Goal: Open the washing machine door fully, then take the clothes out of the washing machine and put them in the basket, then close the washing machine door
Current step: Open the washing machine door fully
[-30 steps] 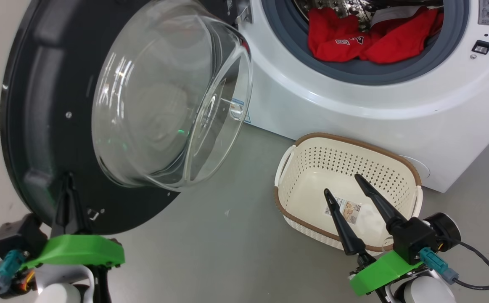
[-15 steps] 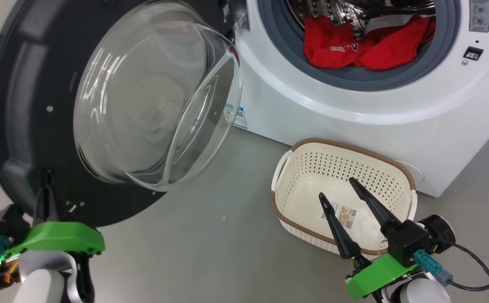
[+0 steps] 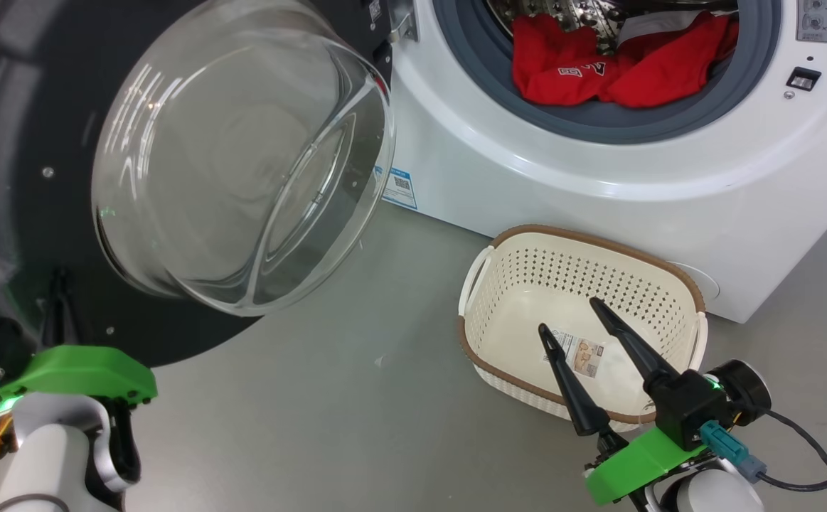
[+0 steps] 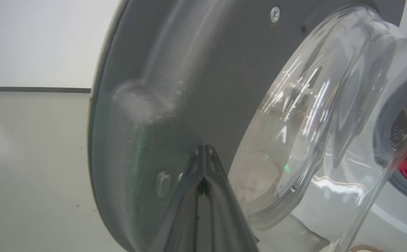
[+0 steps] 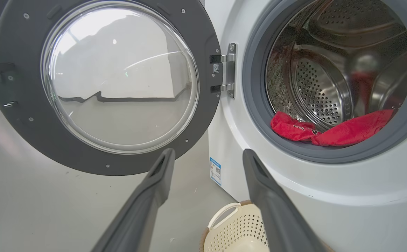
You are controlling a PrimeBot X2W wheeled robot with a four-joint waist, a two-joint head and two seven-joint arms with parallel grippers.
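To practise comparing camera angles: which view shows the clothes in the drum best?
The head view: the clothes lie large and sharp, red with white print. The right wrist view shows them smaller, low in the drum; the left wrist view, a red sliver beyond the washing machine door.

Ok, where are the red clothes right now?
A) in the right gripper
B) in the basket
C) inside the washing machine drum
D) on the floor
C: the clothes lie in the washing machine drum behind the grey seal; the basket has no cloth in it, and the right gripper is open above it.
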